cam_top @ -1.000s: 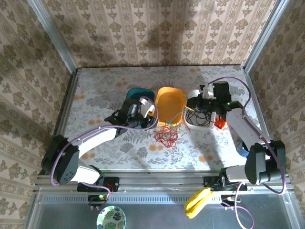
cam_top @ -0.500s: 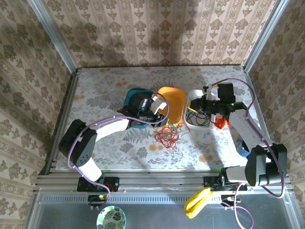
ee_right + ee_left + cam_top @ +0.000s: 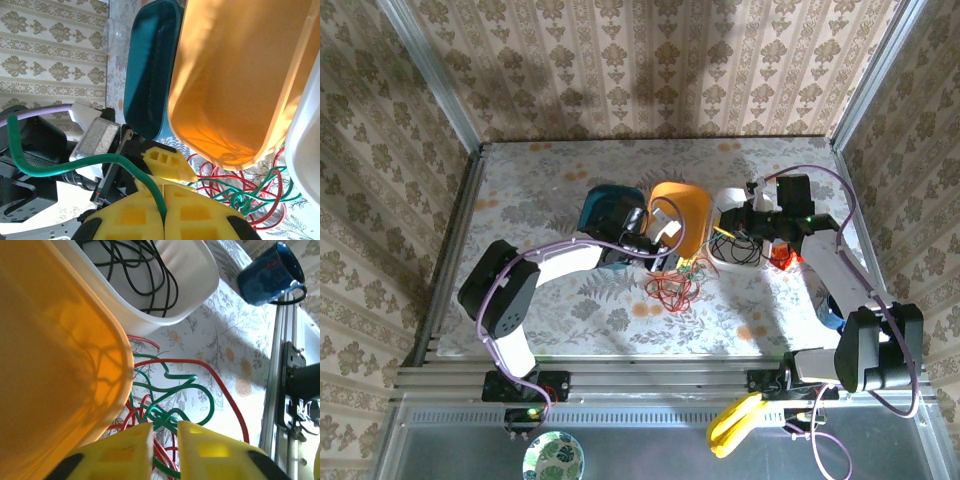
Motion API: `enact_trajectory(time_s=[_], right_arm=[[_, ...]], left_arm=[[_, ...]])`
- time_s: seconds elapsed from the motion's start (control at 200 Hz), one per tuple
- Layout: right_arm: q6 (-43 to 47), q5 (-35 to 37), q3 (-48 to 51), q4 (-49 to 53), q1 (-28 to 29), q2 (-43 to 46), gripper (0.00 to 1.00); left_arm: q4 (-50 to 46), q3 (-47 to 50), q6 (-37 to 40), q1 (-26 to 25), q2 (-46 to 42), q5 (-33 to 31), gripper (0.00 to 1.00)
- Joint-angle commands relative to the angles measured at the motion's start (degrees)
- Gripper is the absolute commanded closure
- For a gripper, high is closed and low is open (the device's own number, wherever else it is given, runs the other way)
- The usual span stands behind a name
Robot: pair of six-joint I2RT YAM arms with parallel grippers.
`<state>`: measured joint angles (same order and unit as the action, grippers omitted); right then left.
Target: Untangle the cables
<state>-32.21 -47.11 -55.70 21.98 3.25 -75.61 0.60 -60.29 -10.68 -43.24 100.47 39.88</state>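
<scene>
Right of your orange bin [image 3: 682, 215], the white bin [image 3: 190, 270] holds a black cable [image 3: 150, 275]. The red and green cables [image 3: 670, 285] lie tangled just before the orange bin. Beside it, your right gripper [image 3: 164, 194] clamps a green cable [image 3: 75, 162]. The left gripper [image 3: 165, 432] straddles the tangle, and you cannot tell whether it grips.

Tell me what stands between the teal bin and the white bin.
The orange bin stands between the teal bin and the white bin, as the top external view shows; the right wrist view agrees.
</scene>
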Motion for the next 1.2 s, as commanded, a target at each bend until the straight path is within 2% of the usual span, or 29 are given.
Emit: enact_trajectory(time_s=[0.0,0.155,0.235,0.495,0.89,0.96,1.01,1.04,1.12,1.195], right_arm=[[1.42,-0.27,-0.04,1.57,-0.15,1.95,0.99],[1.71,1.24,-0.53,2.61,-0.3,2.75,0.99],[1.06,2.55,-0.55,2.52,-0.73,3.6,0.99],[-4.4,4.81,1.2,-2.08,-5.49,7.21,0.99],[-10.24,10.85,3.77,-2.4,-10.61,8.21,0.98],[-10.6,10.4,4.19,-2.47,-11.31,7.84,0.99],[-10.44,9.82,4.2,-2.39,-11.33,7.5,0.98],[-10.5,9.4,4.2,-2.4,-11.33,7.21,0.98],[-10.41,8.51,4.31,-2.43,-11.33,6.89,0.98],[-10.66,7.95,4.29,-2.79,-11.31,6.63,0.98]], left_arm=[[-2.01,-1.83,-0.23,-0.61,0.96,2.24,0.87],[-2.9,-2.02,0.21,-0.6,0.96,1.96,0.93],[-3.39,-1.87,0.48,-0.61,1.05,1.88,1.0],[-5.35,-0.58,2.06,-1.49,0.79,-0.53,1.0],[-8.07,0.79,5.25,-2.09,-1.71,-2.66,1.0],[-8.84,1.42,7.8,-2.52,-3.6,-5.72,0.83],[-8.87,2.01,9.67,-2.93,-5.09,-7.69,0.64],[-9.02,2.19,10.84,-3.21,-5.99,-8.81,0.55],[-9.0,2.33,14.31,-4.16,-7.72,-12.42,0.44],[-8.56,1.79,16.95,-5.09,-8.35,-15.35,0.39]])
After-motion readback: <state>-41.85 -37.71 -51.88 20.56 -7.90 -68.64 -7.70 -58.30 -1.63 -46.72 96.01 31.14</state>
